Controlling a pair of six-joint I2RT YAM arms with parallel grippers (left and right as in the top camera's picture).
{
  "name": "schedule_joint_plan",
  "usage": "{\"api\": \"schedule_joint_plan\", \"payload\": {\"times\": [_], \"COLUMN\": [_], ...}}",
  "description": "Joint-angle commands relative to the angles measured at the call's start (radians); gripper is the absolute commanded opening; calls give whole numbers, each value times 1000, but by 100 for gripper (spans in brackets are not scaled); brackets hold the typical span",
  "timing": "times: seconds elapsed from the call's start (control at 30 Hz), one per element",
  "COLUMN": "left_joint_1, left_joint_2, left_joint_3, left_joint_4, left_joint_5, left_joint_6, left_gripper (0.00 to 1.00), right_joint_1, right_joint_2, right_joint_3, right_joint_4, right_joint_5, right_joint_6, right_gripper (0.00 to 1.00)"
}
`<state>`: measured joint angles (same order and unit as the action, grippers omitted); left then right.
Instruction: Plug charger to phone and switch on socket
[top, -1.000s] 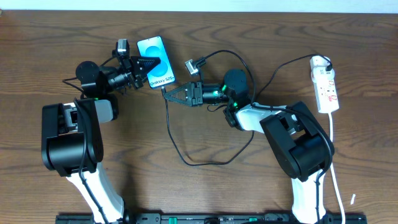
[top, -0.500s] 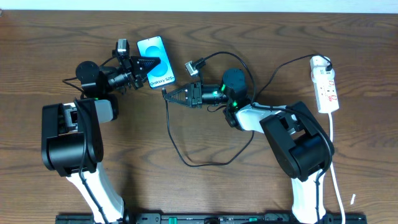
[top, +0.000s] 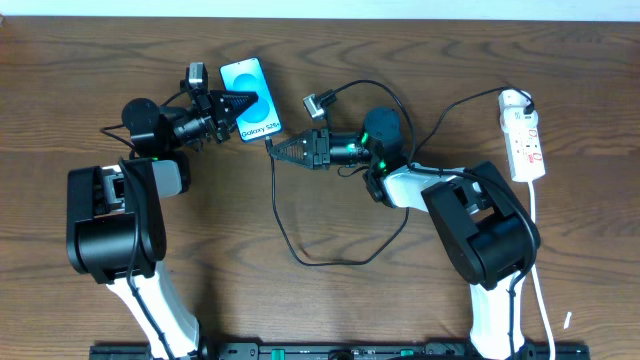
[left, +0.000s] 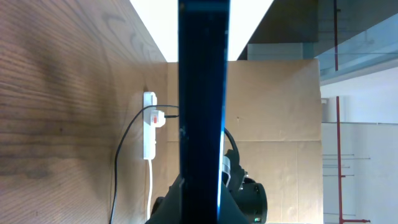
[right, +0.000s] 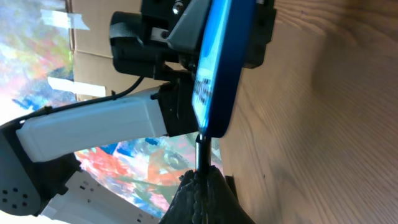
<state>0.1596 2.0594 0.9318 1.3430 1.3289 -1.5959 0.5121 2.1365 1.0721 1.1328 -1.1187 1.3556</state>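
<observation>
Item 1, phone (top: 246, 76): we log it upper-left of desk (top: 330, 320) centre, screen readable from overhead, clamped in the left gripper (top: 243, 103), whose fingers lie across the lower half of the screen. Its back is held clear of the wood. Long axis runs far-left to near-right, w/ the text end nearest the right arm. Item 2, charger (top: 273, 200): thin black cable in a loose loop on the desk betw. the arms, free end taken up by the right gripper (top: 274, 148), which is closed tight on the connector (right: 201, 148). Item 3, key relation: the right gripper sits just beside the phone's near-right short edge, pointing left at it. In the right wrist view we see the connector standing directly under that edge, approx. in line w/ the phone's long axis, tip at or touching the edge; seated or not, we can't tell. We judge the next move to be a short push along that axis w/ the left gripper bracing; a sideways offset could jam the tip vs. the frame. Item 4, socket (top: 527, 140): white strip at far right of desk, well apart from both grippers, long axis far-to-near, plug (top: 515, 99) at its far end. Right arm is the nearer one. Switch pos. not readable; we take switching as not yet done.
</observation>
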Motion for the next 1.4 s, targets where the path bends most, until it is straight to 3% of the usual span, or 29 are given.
{"api": "schedule_joint_plan", "payload": {"times": [0.0, 1.37], "left_joint_1": [3, 3], "left_joint_2": [-13, -13], "left_joint_3": [14, 14], "left_joint_4": [13, 13], "left_joint_5": [2, 2], "left_joint_6": [27, 27], "left_gripper": [7, 7], "right_joint_1": [11, 28], "right_joint_2": [4, 4], "right_joint_3": [6, 7], "right_joint_4": [12, -25], "right_joint_5": [-10, 37], "right_joint_6": [2, -35], "right_gripper": [1, 1]}}
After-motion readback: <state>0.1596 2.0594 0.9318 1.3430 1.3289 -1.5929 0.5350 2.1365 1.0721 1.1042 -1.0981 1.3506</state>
